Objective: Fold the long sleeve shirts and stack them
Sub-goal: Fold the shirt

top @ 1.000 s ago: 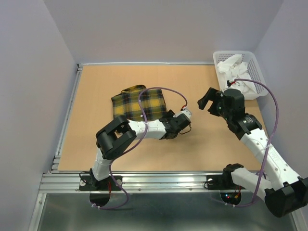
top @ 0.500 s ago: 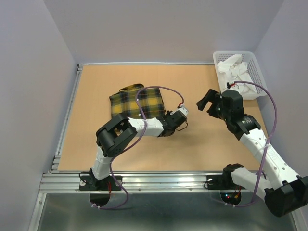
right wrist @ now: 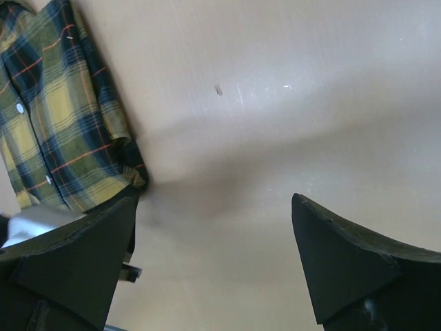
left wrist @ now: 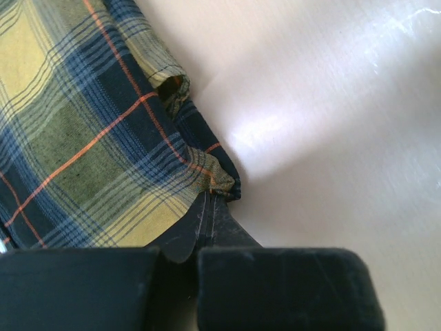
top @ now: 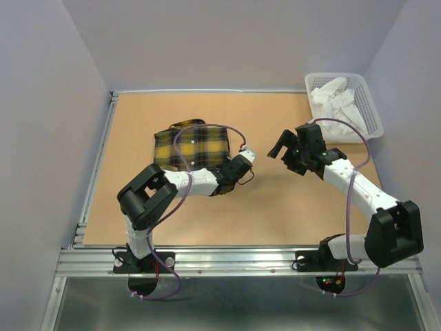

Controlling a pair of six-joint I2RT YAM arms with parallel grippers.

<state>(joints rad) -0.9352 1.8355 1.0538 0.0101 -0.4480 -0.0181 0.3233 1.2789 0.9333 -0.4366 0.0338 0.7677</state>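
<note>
Left of centre on the surface (top: 289, 207), the soft, limp plaid shirt (top: 193, 143) lies folded, its corner hem, likely the surest hold, pinched in the clenched left claw (left wrist: 208, 203), while the right claw (top: 281, 147) hangs released.

Top external: fixed, high behind the robot, looks down over the whole table (top: 289, 207). Left wrist: very close, aimed at one corner of the plaid shirt (left wrist: 83, 124). Right wrist: low, farther back; shares that corner and the tabletop beside it.
</note>
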